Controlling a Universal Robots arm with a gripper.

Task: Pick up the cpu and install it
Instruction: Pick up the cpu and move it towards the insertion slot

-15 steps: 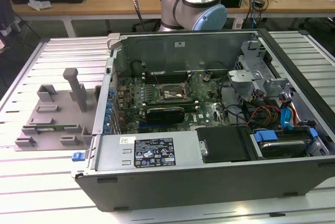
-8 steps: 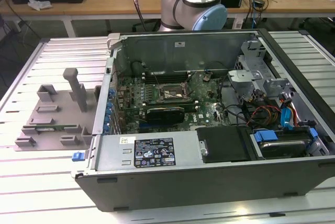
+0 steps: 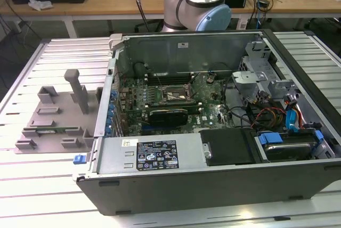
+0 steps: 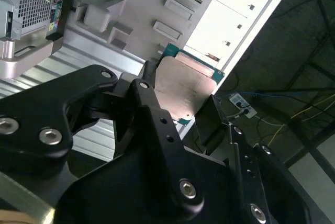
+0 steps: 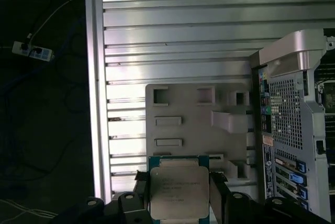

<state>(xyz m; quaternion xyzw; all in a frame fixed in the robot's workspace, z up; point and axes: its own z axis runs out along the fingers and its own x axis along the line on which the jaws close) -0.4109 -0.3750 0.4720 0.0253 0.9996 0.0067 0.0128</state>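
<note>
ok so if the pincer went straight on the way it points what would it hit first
Most likely the grey fixture tray on the slatted table: in the first wrist view the pincer, shut on the cpu, points at that tray's edge. Depth is unclear.

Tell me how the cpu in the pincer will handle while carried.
The cpu, gripped by its edges in the pincer, looks stiff: a flat, metal-topped plate unlikely to flex. Its smooth, shiny top may be slippery. Being thin, it is probably light, and possibly fragile if dropped.
</note>
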